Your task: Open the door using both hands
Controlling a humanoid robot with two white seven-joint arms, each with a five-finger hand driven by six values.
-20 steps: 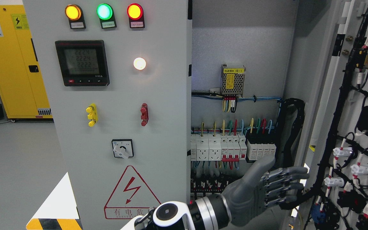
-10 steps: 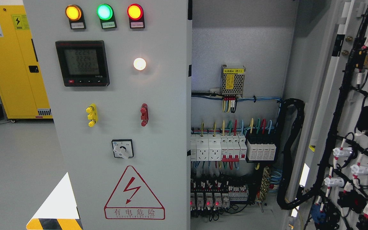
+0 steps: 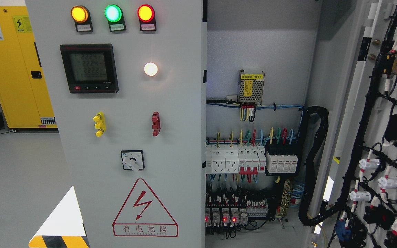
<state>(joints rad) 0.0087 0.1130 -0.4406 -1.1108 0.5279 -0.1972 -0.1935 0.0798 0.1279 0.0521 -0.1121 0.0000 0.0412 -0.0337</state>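
Observation:
The grey cabinet's left door is shut and carries three indicator lamps, a black meter, a yellow knob, a red knob and a rotary switch. The right door stands swung wide open at the right, its inner face covered with black wiring and white connectors. Between them the cabinet interior is exposed, with a power supply and rows of breakers. Neither of my hands nor any arm shows in the head view.
A yellow cabinet stands on the grey floor at the far left. A thick black cable loom hangs along the cabinet's right inner side. A white and black-yellow striped corner shows at the lower left.
One second ago a hand with straight fingers reached in from the bottom toward the open right door's edge. It dropped out of view half a second ago and stays out. The doors have not moved.

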